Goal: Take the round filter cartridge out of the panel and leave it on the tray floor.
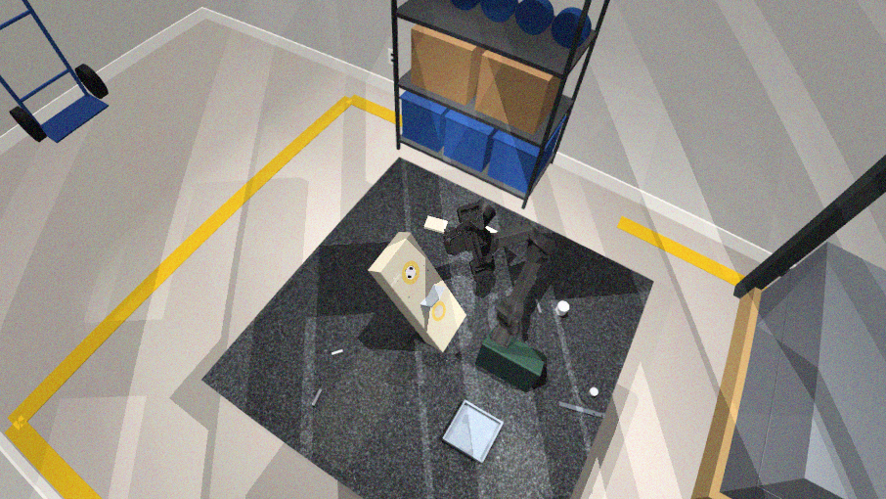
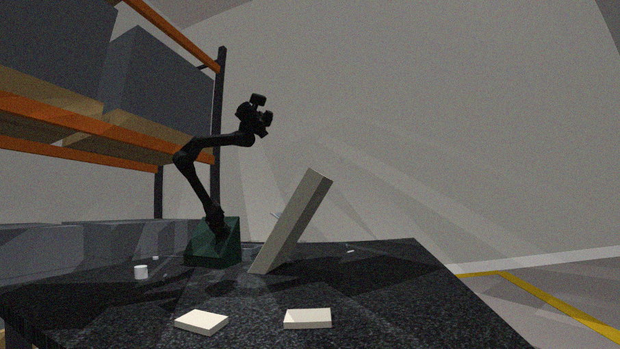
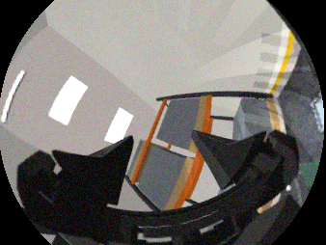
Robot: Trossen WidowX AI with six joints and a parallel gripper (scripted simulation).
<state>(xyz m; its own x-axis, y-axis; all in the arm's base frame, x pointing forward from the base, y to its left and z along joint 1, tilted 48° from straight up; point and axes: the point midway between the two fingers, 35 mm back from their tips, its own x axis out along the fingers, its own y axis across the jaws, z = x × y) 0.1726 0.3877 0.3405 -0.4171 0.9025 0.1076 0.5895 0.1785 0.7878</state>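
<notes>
Facing up and toward the arm's side, the slotted filter cartridge sits in the tilted service panel, seemingly flush, at its far-left end in the top view; its long axis can't be made out, but the round face's axis presumably runs square to the panel, slots roughly one near, one far. Gripper is wide open w/ nothing in it, well above the table, aimed away from the panel. Main risks: coming in off-axis, fingertips could miss the slots or jam the cartridge; weak grip could drop it before the tray.
</notes>
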